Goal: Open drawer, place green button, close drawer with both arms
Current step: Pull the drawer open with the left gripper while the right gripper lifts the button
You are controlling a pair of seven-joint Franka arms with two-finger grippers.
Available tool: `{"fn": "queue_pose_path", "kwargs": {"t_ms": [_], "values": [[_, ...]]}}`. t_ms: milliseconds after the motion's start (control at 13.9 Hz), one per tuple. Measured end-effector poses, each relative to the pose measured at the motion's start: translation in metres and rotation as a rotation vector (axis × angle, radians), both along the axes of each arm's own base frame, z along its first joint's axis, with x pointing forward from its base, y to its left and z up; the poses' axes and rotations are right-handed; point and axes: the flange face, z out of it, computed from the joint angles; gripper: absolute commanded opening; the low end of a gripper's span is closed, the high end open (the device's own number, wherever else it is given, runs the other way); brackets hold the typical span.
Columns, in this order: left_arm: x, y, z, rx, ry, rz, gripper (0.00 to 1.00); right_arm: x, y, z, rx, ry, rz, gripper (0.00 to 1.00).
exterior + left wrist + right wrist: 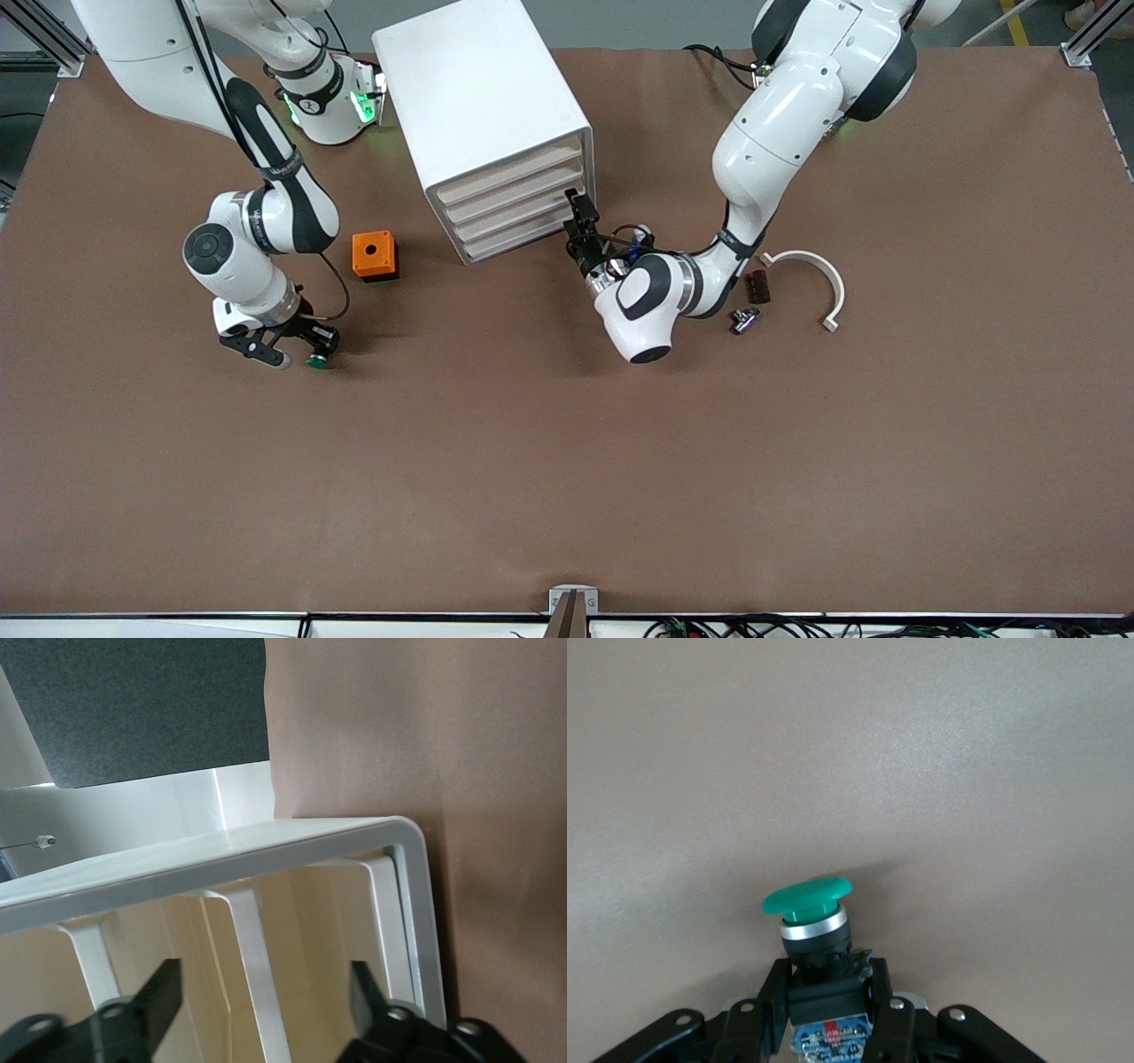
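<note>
The white cabinet [478, 89] stands near the robots' bases, its four drawers [514, 190] all pushed in. My left gripper [580, 213] is open at the drawer fronts, at the cabinet corner toward the left arm's end. In the left wrist view the cabinet frame [407, 895] fills the lower left of the picture and the open left gripper [266, 1010] holds nothing. My right gripper [306, 350] is shut on the green-capped button [317, 360], low over the table near the orange cube. The right wrist view shows the button [808, 895] with its black-blue body clamped in the gripper [827, 1010].
An orange cube with a hole [374, 255] sits beside the cabinet toward the right arm's end. A white curved bracket [815, 275], a dark brown part [757, 286] and a small metal part [744, 319] lie toward the left arm's end.
</note>
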Motion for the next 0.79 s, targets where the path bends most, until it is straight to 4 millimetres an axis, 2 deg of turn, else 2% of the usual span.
{"fn": "queue_pose_path", "kwargs": {"t_ms": [144,287,503,646,790], "values": [[-0.004,-0.002,-0.002,-0.002,0.011,-0.004,0.58,0.010,0.004,0.034,0.010,0.036,-0.037,0.00],[-0.010,-0.005,-0.003,-0.004,0.024,-0.018,0.54,0.016,0.016,0.082,0.022,0.062,-0.088,0.00],[-0.023,-0.014,-0.005,-0.006,0.043,-0.047,0.50,0.015,0.057,0.145,0.032,0.086,-0.185,0.00],[-0.032,-0.018,-0.008,-0.005,0.060,-0.066,0.43,0.008,0.084,0.163,0.034,0.092,-0.251,0.00],[-0.040,-0.021,-0.013,-0.002,0.077,-0.084,0.34,-0.001,0.109,0.168,0.032,0.098,-0.320,0.00]]}}
